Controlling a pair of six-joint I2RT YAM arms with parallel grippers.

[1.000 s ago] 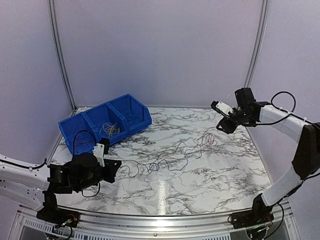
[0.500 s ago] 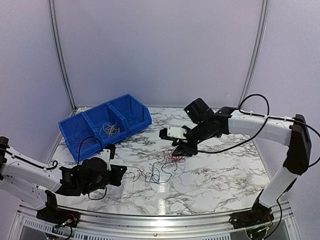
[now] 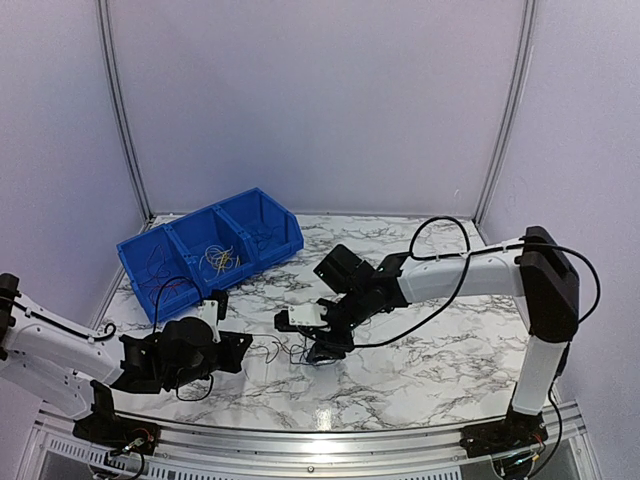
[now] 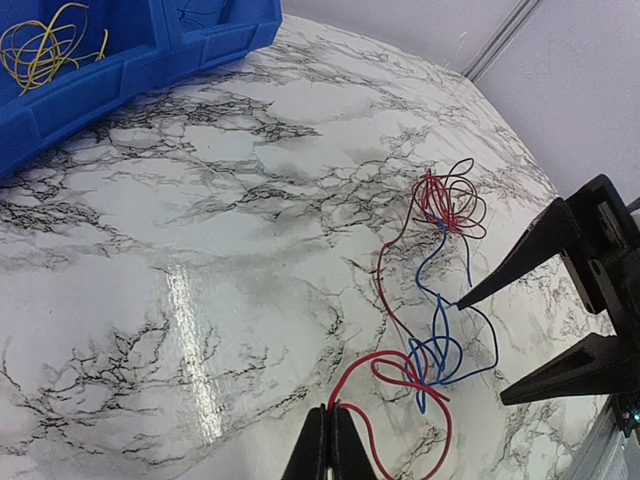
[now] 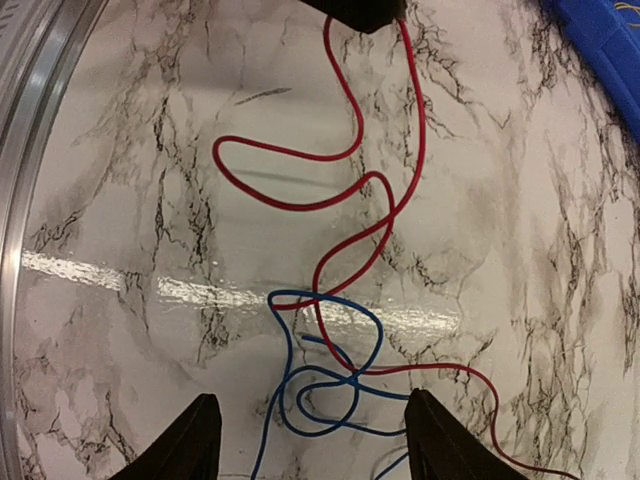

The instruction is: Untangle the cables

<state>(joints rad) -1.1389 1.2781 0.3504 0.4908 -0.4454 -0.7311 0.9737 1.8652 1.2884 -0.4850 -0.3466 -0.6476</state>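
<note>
A tangle of thin red wire [image 4: 395, 370] and blue wire [image 4: 440, 355] lies on the marble table, with a small red clump [image 4: 448, 200] beyond it. My left gripper [image 4: 329, 412] is shut on the red wire's near loop. In the right wrist view the blue knot [image 5: 340, 385] lies between my open right gripper's [image 5: 315, 435] fingers, and the red wire [image 5: 345, 195] runs up to the left gripper's tip [image 5: 360, 10]. In the top view the left gripper [image 3: 238, 350] and right gripper [image 3: 318, 348] face each other across the wires [image 3: 282, 350].
A blue three-compartment bin [image 3: 262, 262] stands at the back left, with yellow wires [image 3: 218, 258] in its middle compartment and dark wires in the others. It also shows in the left wrist view [image 4: 150, 60]. The table's metal front rail [image 5: 30, 120] runs close by.
My right arm has swung from the far right down to the wires beside my left gripper. The wires, spread across the table before, are now bunched between the two grippers.
</note>
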